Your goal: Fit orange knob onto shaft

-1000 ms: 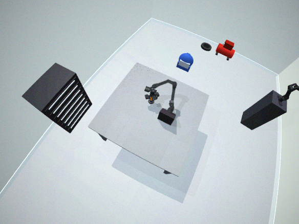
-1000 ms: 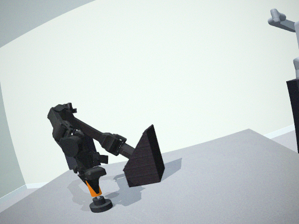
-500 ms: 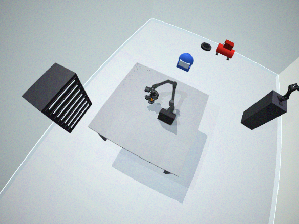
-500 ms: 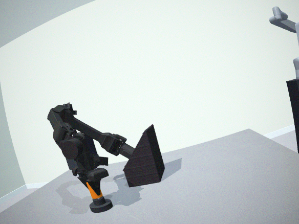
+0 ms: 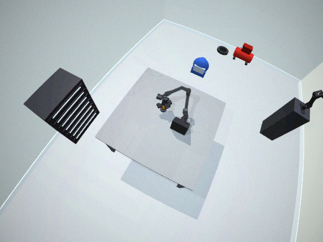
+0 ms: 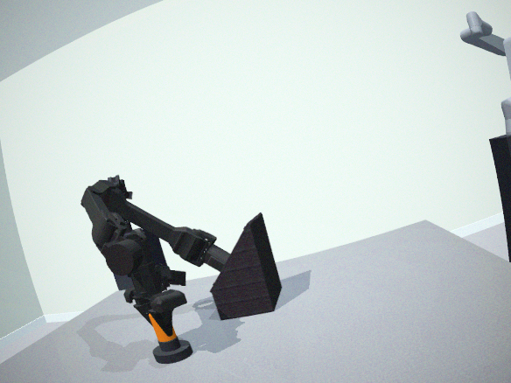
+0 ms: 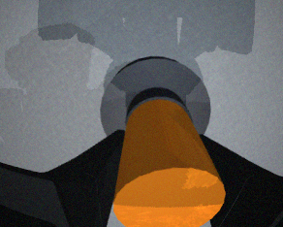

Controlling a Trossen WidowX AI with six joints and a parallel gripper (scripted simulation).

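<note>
The orange knob [image 5: 163, 107] [image 6: 164, 333] [image 7: 167, 194] stands roughly upright over the dark round pedestal [image 6: 173, 355] [image 7: 155, 74]. My gripper [image 6: 160, 325] [image 7: 160, 139] is shut on the knob, with one black finger on each side. In the exterior view, the knob's lower edge meets the top of the pedestal's narrow collar, with no clear gap. The silver shaft does not show between them. The knob's underside, its hole and both flat sides are hidden. In the wrist view the knob covers the middle of the pedestal and part of the collar.
The arm's dark base block [image 5: 180, 126] [image 6: 249, 284] stands on the grey table [image 5: 144, 138] [image 6: 372, 306] near the pedestal. Off the table are a drawer cabinet [image 5: 55, 94], a blue object [image 5: 201, 63], a red tank [image 5: 243, 54] and another arm's black stand [image 5: 285, 120].
</note>
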